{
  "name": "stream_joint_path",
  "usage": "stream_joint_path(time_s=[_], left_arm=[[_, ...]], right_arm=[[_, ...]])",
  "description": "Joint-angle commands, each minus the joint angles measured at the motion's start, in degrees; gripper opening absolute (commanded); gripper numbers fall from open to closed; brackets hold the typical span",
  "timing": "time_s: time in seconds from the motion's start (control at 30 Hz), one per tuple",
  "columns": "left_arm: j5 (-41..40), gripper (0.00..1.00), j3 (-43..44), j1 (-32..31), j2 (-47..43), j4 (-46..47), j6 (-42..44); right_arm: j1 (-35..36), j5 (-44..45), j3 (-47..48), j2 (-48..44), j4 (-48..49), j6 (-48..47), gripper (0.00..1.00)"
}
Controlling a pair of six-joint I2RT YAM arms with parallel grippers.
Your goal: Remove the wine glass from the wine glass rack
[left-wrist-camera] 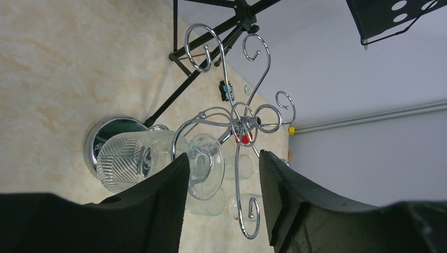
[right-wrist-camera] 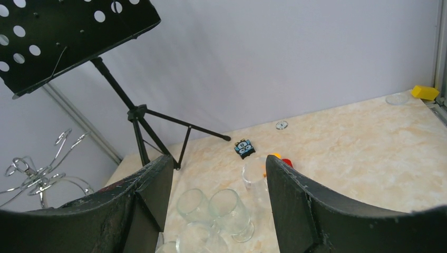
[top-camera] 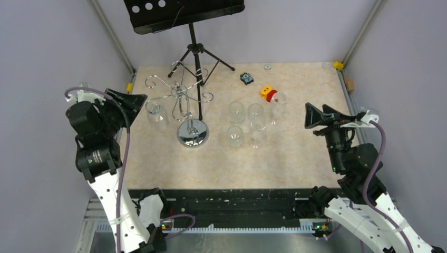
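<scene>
Framing the foot of the wine glass (left-wrist-camera: 132, 161), which hangs upside down from the wine glass rack (left-wrist-camera: 248, 122), your left pincer (left-wrist-camera: 223, 154) stands released in what looks like the grasp step, so next move in, clench gently and slide it off, right pincer (right-wrist-camera: 219, 158) likewise released.

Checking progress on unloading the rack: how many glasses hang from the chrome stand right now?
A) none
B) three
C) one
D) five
C: a single wine glass hangs from an arm on the left side of the wine glass rack, its foot just ahead of the open fingers of the left gripper. The other glasses sit on the table to the rack's right.
</scene>
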Motion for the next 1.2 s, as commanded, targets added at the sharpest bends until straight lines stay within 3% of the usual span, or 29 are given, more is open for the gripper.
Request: stream_joint_path(time_s=[0.0,0.2,0.3,0.4,0.83,1.17], left_arm=[[-1.2,0.55,-2.0,0.3,-2.0,0.4,-0.5],[-1.0,0.55,-5.2,0.3,-3.6,1.8,-0.8],[0.0,0.44,-5.5,0.3,-3.4,2.1,-0.9],[0.6,0.40,-5.8,0.3,-3.2,3.0,-1.1],[5.5,0.42,-7.8,0.3,-1.5,5.8,-1.7],[4.8,0.42,-8.0,0.3,-1.8,5.9,-1.1]], right_arm=[[-0.1,-1.8,-1.0,0.9,3.8,-2.4,0.66],[-0.1,-2.0,-1.2,1.6,4.2,-2.6,0.66],[-0.1,-2.1,-1.3,1.8,4.3,-2.6,0.66],[0.0,-2.1,-1.4,1.9,4.3,-2.6,0.66],[-0.1,-0.9,0.1,3.0,3.4,-4.2,0.66],[-0.1,-0.8,0.1,2.9,3.4,-4.3,0.66]])
